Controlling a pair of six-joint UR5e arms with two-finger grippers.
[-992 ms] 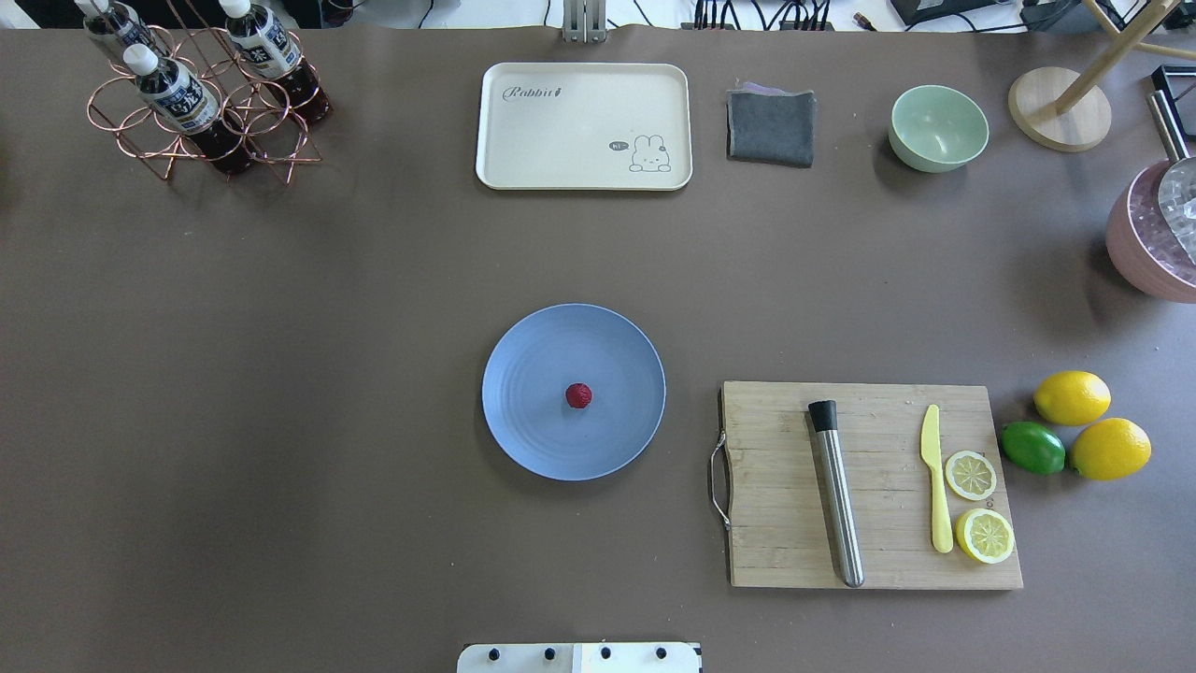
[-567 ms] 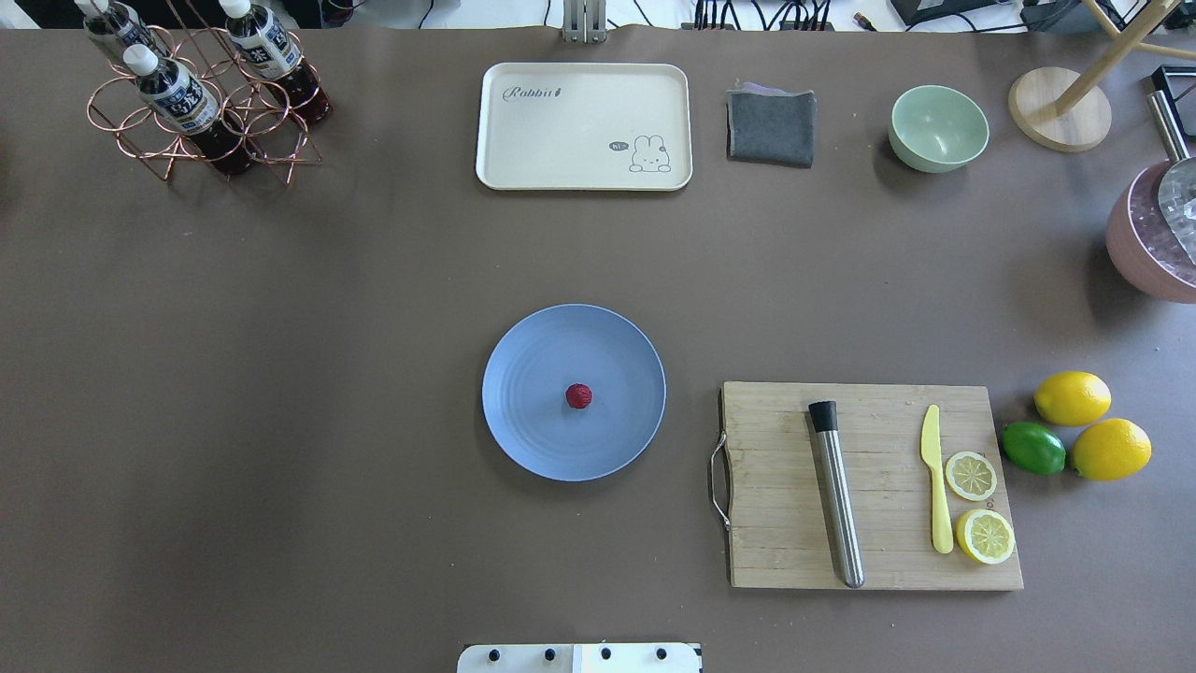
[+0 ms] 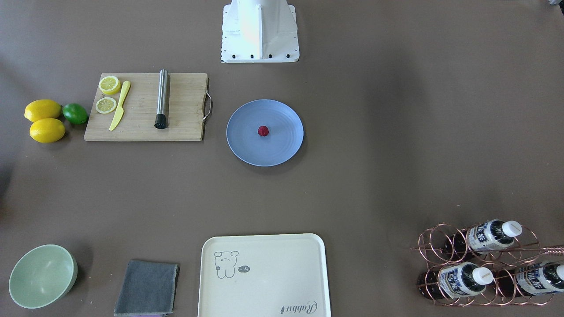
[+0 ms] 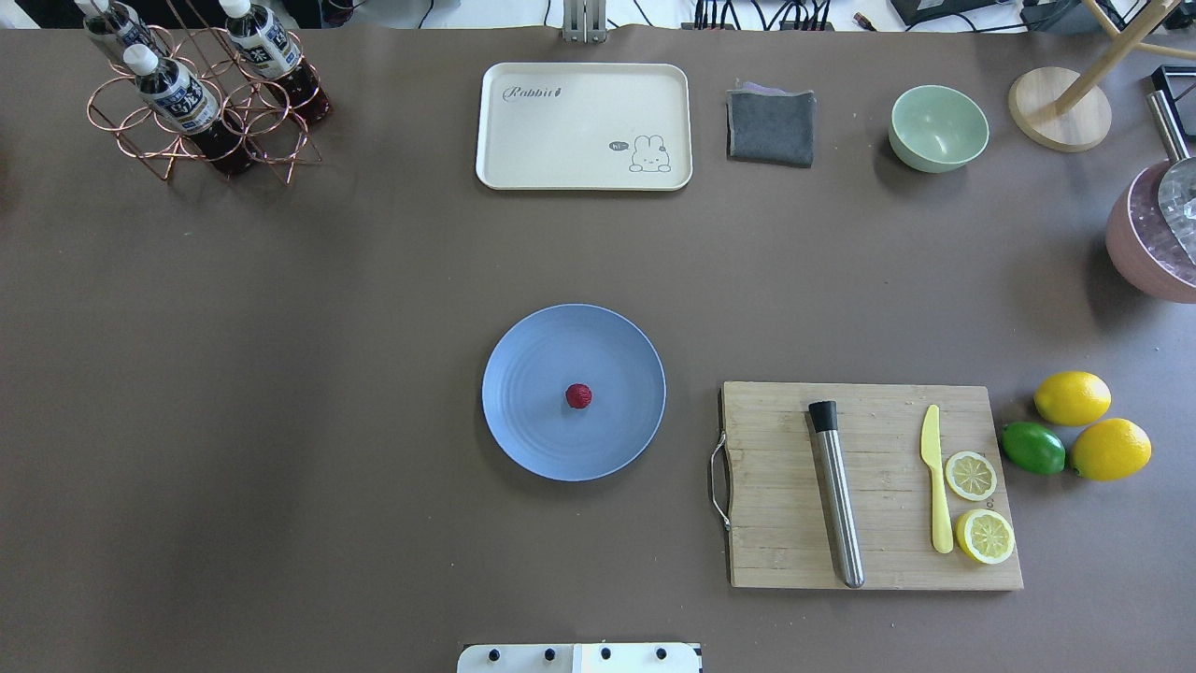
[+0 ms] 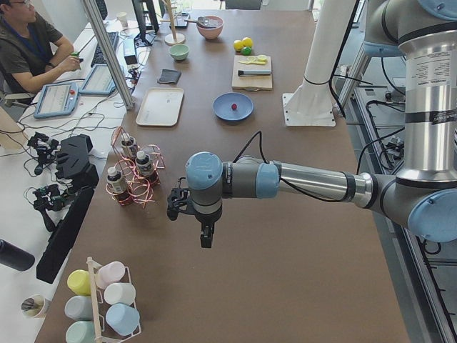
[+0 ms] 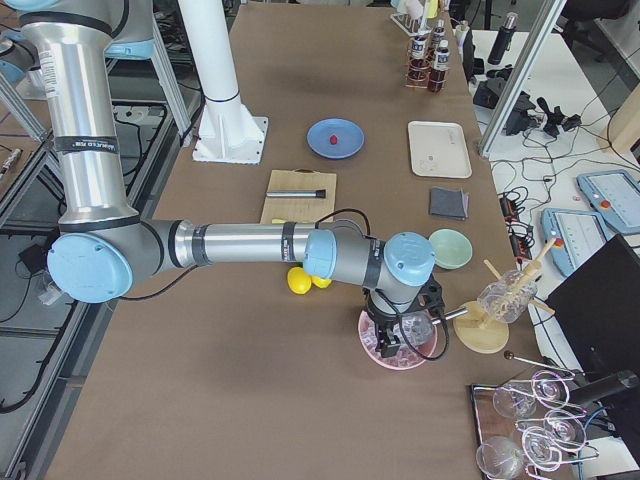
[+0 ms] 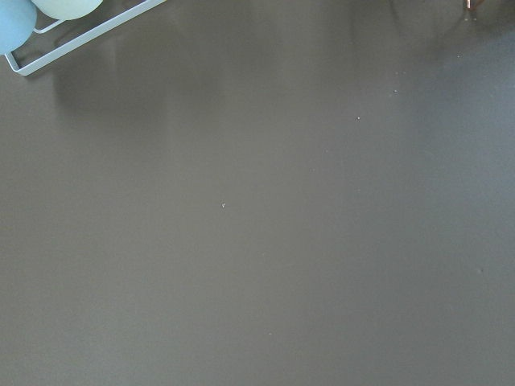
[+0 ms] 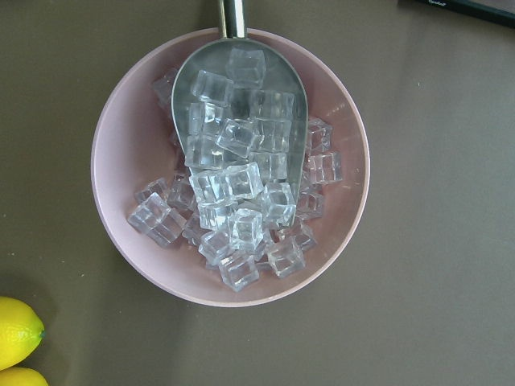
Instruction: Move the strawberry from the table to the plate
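Note:
A small dark-red strawberry (image 4: 578, 396) lies near the middle of the round blue plate (image 4: 523, 421) at the centre of the brown table (image 4: 280, 374). The front-facing view shows the same strawberry (image 3: 263, 130) on the plate (image 3: 246, 147). Neither gripper appears in the overhead or front-facing view. The left gripper (image 5: 205, 241) hangs over bare table far off at the left end, near a bottle rack. At the right end, the right gripper (image 6: 392, 345) hovers over a pink bowl of ice. Only the side views show them, so I cannot tell whether they are open or shut.
Right of the plate is a wooden cutting board (image 4: 775, 523) with a steel muddler (image 4: 837, 505), a yellow knife (image 4: 935, 486) and lemon halves. Whole lemons (image 4: 1072, 397) and a lime (image 4: 1032, 448) lie beyond. At the back stand a cream tray (image 4: 561, 126), grey cloth (image 4: 771, 126), green bowl (image 4: 938, 128) and bottle rack (image 4: 201, 103).

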